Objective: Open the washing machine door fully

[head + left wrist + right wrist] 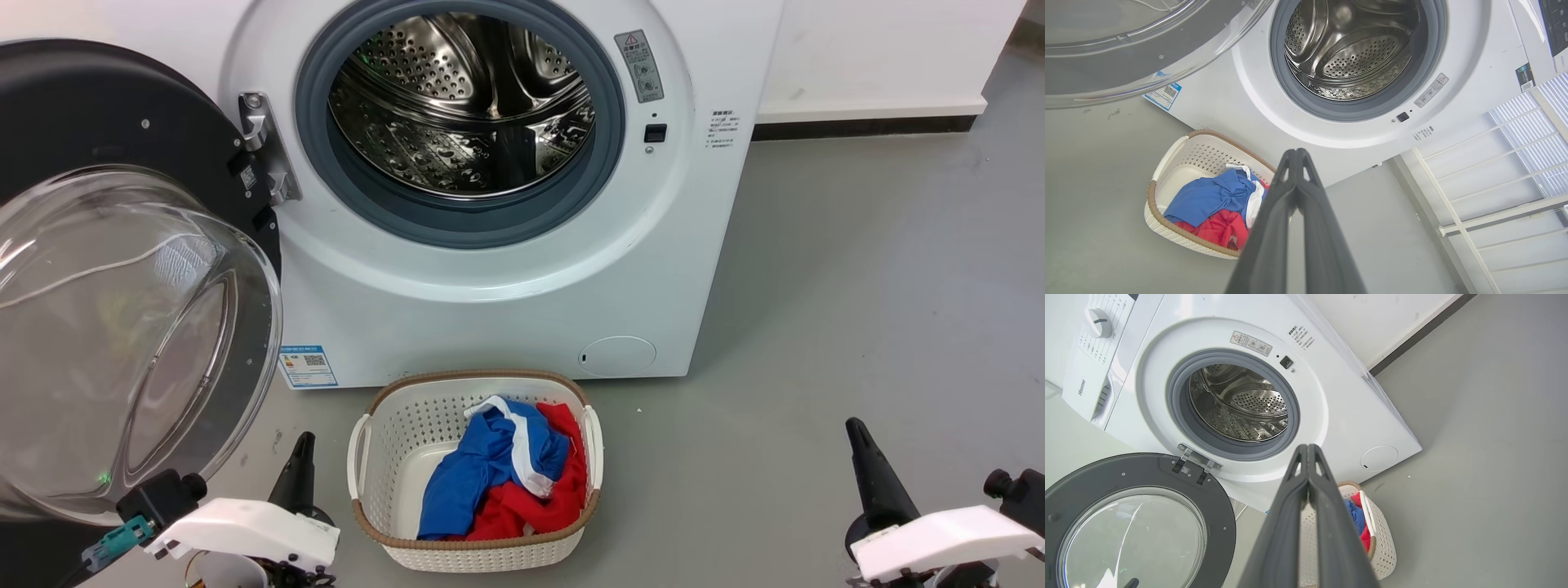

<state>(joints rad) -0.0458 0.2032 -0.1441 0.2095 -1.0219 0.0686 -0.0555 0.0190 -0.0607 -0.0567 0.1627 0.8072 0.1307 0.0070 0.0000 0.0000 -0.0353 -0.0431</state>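
Note:
The white washing machine (pixel 506 310) stands ahead with its steel drum (pixel 465 98) exposed. Its round washing machine door (pixel 122 269), black-rimmed with a bulging glass bowl, is swung wide to the left on its metal hinge (pixel 265 147); the door (pixel 1135 522) also fills the lower left of the right wrist view. My left gripper (pixel 300 457) sits low near the floor, just right of the door's lower edge, fingers shut with nothing between them (pixel 1296 157). My right gripper (pixel 857 437) rests at the lower right, well away from the machine, also shut and empty (pixel 1307 451).
A white laundry basket (pixel 384 457) with blue, red and white clothes stands on the grey floor directly before the machine, between my arms. A white wall with a dark skirting (pixel 865 126) runs at the right. A white railing (pixel 1486 196) appears in the left wrist view.

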